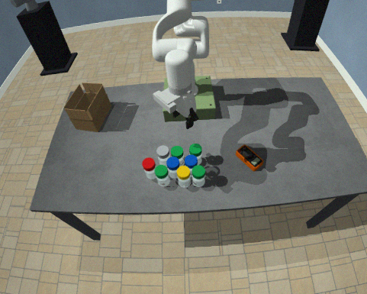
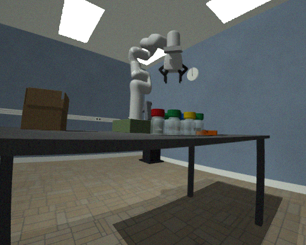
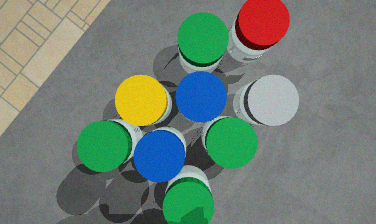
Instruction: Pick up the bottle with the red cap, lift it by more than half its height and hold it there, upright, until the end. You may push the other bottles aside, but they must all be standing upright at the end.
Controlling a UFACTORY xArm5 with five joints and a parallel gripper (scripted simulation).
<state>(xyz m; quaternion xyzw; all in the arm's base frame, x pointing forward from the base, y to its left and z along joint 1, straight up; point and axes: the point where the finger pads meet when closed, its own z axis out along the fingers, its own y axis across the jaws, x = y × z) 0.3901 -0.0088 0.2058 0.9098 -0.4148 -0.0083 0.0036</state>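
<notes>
Now, target: the red-capped bottle (image 1: 149, 167) stands upright at the outer corner of the bottle cluster (image 3: 201, 96), beside a green-capped bottle (image 1: 161, 175).
Gripper: the gripper (image 2: 173, 77) hangs high above the table (image 1: 82, 178), fingers spread wide, holding nothing.
Risk: judging by the tight packing, a finger coming down could catch the green-capped neighbour and tip it.
Hidden: bottle bodies under their caps in the wrist view; the fingers do not show there.

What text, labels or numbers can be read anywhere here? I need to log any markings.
None can be read.
Bottles: caps are plain colour, no labels visible.
Cardboard box: no print visible.
Orange device: details too small to read.
Wall clock: face too blurred to read.
</notes>
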